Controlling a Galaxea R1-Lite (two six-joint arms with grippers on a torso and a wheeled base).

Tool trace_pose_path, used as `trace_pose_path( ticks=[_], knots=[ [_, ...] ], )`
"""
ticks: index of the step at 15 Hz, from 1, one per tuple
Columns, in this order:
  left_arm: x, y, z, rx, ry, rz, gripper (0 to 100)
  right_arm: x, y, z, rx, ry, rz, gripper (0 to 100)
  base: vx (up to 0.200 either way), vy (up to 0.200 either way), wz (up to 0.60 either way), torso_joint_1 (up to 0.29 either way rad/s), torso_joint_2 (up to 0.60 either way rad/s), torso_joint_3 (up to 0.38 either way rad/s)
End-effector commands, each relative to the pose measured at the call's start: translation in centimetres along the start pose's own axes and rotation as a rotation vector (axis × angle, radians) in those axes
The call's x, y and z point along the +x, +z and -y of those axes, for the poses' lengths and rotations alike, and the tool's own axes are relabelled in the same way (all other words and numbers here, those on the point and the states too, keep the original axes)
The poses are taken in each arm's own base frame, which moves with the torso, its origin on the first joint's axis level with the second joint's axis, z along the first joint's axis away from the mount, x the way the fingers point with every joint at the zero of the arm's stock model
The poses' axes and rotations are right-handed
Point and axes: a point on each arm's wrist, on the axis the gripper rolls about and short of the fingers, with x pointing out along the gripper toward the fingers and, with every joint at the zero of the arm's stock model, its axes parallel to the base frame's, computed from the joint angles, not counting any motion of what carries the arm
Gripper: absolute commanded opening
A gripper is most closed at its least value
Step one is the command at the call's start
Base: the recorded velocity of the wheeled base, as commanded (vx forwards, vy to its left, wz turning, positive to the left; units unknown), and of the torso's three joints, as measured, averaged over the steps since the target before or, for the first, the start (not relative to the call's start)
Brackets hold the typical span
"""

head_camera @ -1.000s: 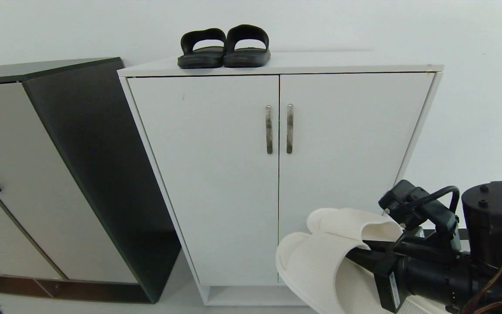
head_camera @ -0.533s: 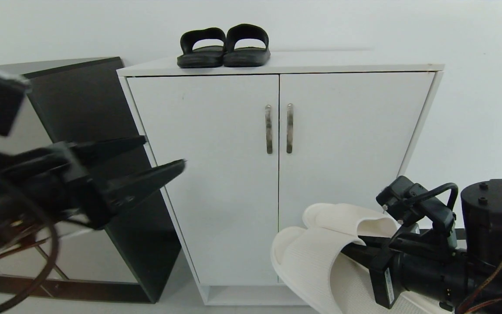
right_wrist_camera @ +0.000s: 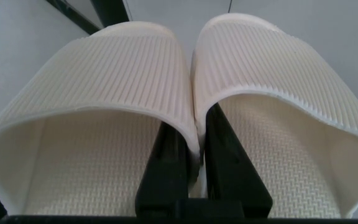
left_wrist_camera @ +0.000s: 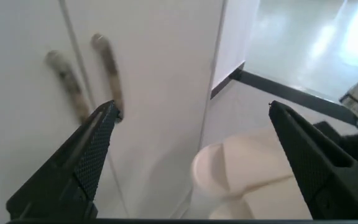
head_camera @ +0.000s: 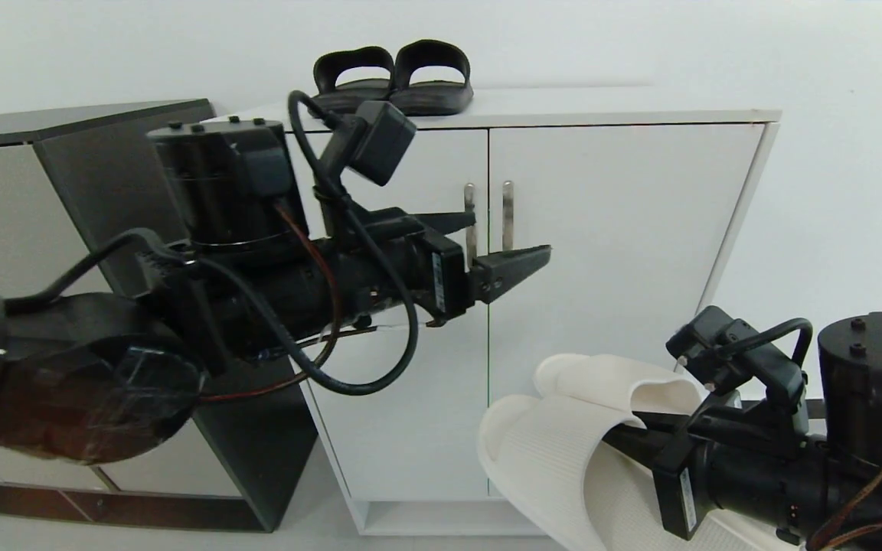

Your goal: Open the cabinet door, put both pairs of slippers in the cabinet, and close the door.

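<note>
Motion belongs to the left arm: a second ago it was nowhere before the cabinet (head_camera: 602, 116), half a second ago it was coming in from the cabinet's left side, and now the left gripper (head_camera: 508, 233) hangs right in front of the two handles (head_camera: 507, 203) at the cabinet's centre seam. Its fingers are spread wide and closed on nothing; from the left wrist view one fingertip sits just beside a handle, though contact cannot be told. Both doors (head_camera: 617, 229) are flush and shut.

The right gripper (head_camera: 625, 440) has barely shifted, low before the cabinet's right door, its fingers pinched together on the inner edges of the white slippers (head_camera: 556, 451), which it carries as a pair. The black slippers (head_camera: 395, 69) rest side by side on the cabinet's top, toward its left end.

By the look of it, opening the door is the step in hand: the approach is made, the grasp on a handle is not. Nothing is inside the cabinet yet.
</note>
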Motion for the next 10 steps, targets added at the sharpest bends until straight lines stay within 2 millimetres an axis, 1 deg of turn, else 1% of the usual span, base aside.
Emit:
trace_pose_path(
  ticks=[1,2,4,5,7,8,10],
  knots=[
    [2.4,-0.8,-0.7,-0.054,-0.056,-0.015,100,0.1,0.0,-0.1,-0.001,0.002,-0.003,0,0.000,0.000,0.00,0.000,0.00,0.000],
    [2.8,-0.6,-0.9,-0.089,-0.100,-0.010,100,0.1,0.0,-0.1,-0.001,0.002,-0.003,0,0.000,0.000,0.00,0.000,0.00,0.000],
    [3.3,-0.3,-1.9,-0.154,-0.133,-0.028,100,0.0,-0.2,0.0,-0.003,0.001,-0.010,0,0.000,0.000,0.00,0.000,0.00,0.000],
    [3.2,-0.1,-2.4,-0.184,-0.149,-0.039,100,0.0,-0.2,0.0,-0.003,0.000,-0.008,0,0.000,0.000,0.00,0.000,0.00,0.000],
    [2.9,0.6,-3.1,-0.289,-0.234,-0.045,100,0.1,-0.2,0.0,-0.003,0.001,-0.010,0,0.000,0.000,0.00,0.000,0.00,0.000],
    [2.9,0.9,-3.2,-0.331,-0.252,-0.043,100,0.1,-0.3,0.0,-0.003,0.001,-0.014,0,0.000,0.000,0.00,0.000,0.00,0.000],
    [2.9,1.6,-2.9,-0.364,-0.256,-0.033,100,0.2,-0.4,0.0,-0.004,0.001,-0.017,0,0.000,0.000,0.00,0.000,0.00,0.000]
  ],
)
